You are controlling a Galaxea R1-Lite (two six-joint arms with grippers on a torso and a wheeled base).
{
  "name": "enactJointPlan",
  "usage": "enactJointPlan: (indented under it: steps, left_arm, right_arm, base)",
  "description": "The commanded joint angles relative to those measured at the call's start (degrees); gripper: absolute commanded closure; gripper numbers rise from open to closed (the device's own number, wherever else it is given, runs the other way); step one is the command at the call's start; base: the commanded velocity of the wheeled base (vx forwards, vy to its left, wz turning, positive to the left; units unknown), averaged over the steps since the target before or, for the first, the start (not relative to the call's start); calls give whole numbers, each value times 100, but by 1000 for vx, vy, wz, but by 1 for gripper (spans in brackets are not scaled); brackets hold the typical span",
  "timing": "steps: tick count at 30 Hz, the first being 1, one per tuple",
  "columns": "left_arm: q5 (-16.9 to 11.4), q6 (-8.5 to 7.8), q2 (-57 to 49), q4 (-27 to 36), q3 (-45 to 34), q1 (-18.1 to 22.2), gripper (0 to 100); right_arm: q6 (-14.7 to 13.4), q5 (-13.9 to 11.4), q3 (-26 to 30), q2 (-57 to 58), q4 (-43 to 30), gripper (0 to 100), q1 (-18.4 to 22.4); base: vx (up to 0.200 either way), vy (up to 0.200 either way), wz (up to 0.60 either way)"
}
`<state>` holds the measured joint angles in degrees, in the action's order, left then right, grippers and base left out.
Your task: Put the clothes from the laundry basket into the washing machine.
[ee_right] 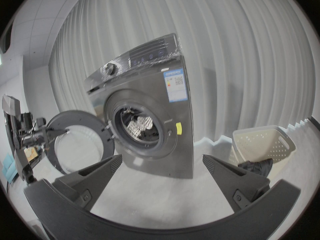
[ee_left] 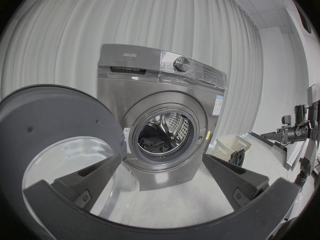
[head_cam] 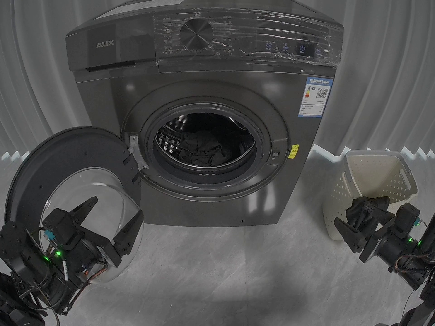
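Head view: the left gripper (head_cam: 117,211) is held low before the door (head_cam: 59,159), its jaws spread wide and empty; the door is swung fully open. The right gripper (head_cam: 364,231) is likewise parted and empty, held just in front of a dark garment (head_cam: 368,208) that is draped at the near edge of the basket (head_cam: 380,173). The basket is set on the floor, right of the washer (head_cam: 204,69). More dark clothes (head_cam: 201,149) are seen lying inside the drum.
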<state>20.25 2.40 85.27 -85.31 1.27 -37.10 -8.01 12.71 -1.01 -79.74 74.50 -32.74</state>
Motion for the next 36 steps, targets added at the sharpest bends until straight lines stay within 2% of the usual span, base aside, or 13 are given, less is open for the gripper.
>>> enactJointPlan:
  steps: [1, 7, 8, 13, 19, 20, 22, 23, 24, 27, 31, 33, 36]
  left_arm:
    - [32, -20, -687, 427, -127, 71, 0]
    - [49, -3, -758, 674, -127, 264, 0]
    - [49, -3, -811, 700, -127, 317, 0]
    - [41, -29, -1452, 946, -127, 343, 0]
    - [23, -47, -2753, 2212, -127, 335, 0]
    - [5, -47, -3228, 2809, -127, 335, 0]
    - [-3, -29, -3825, 3521, -127, 335, 0]
    - [-3, -29, -3825, 3521, -127, 335, 0]
    - [-12, 24, -4344, 4180, -127, 352, 0]
    - [5, 50, -4845, 4954, -127, 502, 0]
    - [-12, 234, -5390, 5376, -127, 827, 0]
    - [-12, 234, -5460, 5437, -127, 932, 0]
    - [-30, 173, -5785, 5710, -127, 1310, 0]
  right_arm:
    - [168, 29, 101, 855, -665, 0, 31]
    - [124, 56, 101, 1110, -1034, 0, 277]
    - [151, 82, 101, 1241, -1148, 0, 418]
    - [168, 152, 101, 1716, -1561, 0, 532]
    - [168, 214, 101, 2648, -2589, 0, 541]
    - [168, 223, 101, 2920, -2967, 0, 585]
    - [168, 205, 101, 3368, -3565, 0, 699]
    - [168, 205, 101, 3368, -3565, 0, 699]
    - [177, 179, 101, 3781, -4057, 0, 875]
    - [441, 152, 101, 4379, -4505, 0, 1306]
    - [862, 47, 101, 5381, -4918, 0, 1842]
    - [924, -15, 101, 5557, -5015, 0, 1938]
    - [1021, -322, 101, 6172, -5340, 0, 2378]
  base:
    - [0, 0, 0]
    - [-200, 0, 0]
    - [-200, 0, 0]
    - [-200, 0, 0]
    - [0, 0, 0]
    - [0, 0, 0]
    - [0, 0, 0]
    - [0, 0, 0]
    - [0, 0, 0]
    - [0, 0, 0]
    - [0, 0, 0]
    - [0, 0, 0]
    - [0, 0, 0]
